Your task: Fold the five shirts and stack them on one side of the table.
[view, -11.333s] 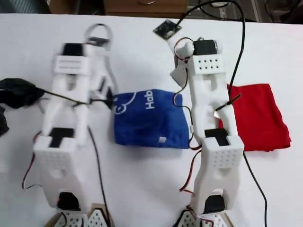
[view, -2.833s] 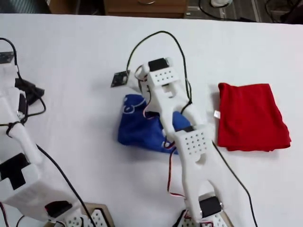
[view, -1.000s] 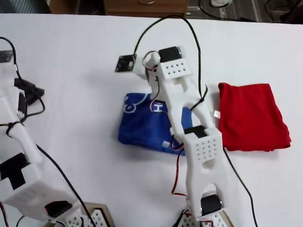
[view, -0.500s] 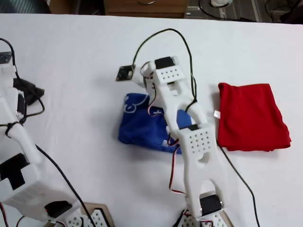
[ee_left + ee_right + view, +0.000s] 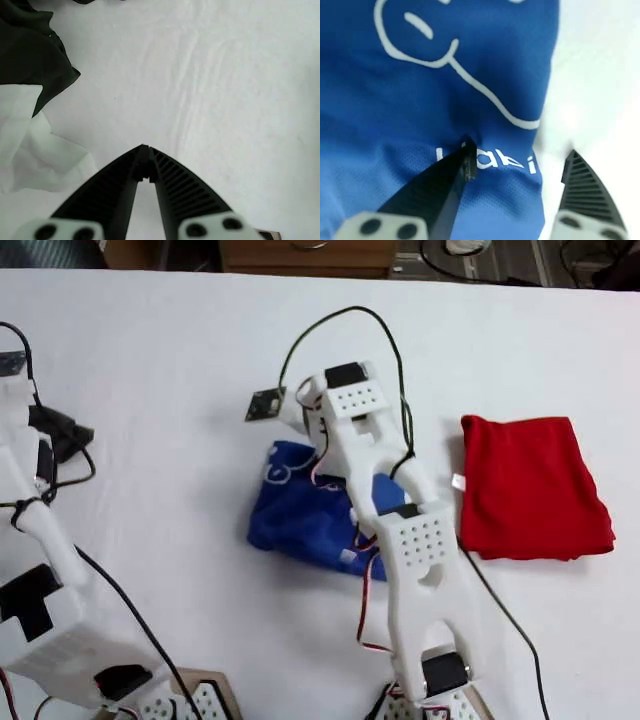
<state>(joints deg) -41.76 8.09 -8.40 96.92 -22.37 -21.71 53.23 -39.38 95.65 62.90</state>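
High view, starting at the left edge: finding the left arm (image 5: 40, 540) pulled well out to that side, no longer flanking the blue shirt (image 5: 300, 525) as eleven seconds back. Checking its wrist camera: seeing the left hand (image 5: 145, 167) pinched fully together on nothing, hanging over bare tabletop (image 5: 225, 75) near a crumpled black shirt (image 5: 27, 55) and a rumpled white cloth (image 5: 35, 150), likely another shirt.

Moving to the middle: finding the blue shirt lying on the tabletop under the right arm (image 5: 400, 530), just apart from the red shirt (image 5: 530, 490). Watching its shape changing: lying as a flat, squared fold eleven seconds ago, now bunching at the far left corner and skewing into a slanted outline. Putting that down to the right hand (image 5: 520, 165), swung in over the shirt within the last few seconds and now spread wide, holding nothing. Seeing one fingertip (image 5: 468, 167) pressing into the cloth beside the print, the other hanging past the shirt's edge above white tabletop. Judging this as setting up a pinch on that edge, probably for dragging the shirt toward the stack, while risking loosening the fold.

Ending at the right: finding the red shirt folded and lying exactly as before, likely serving as the stack's base.
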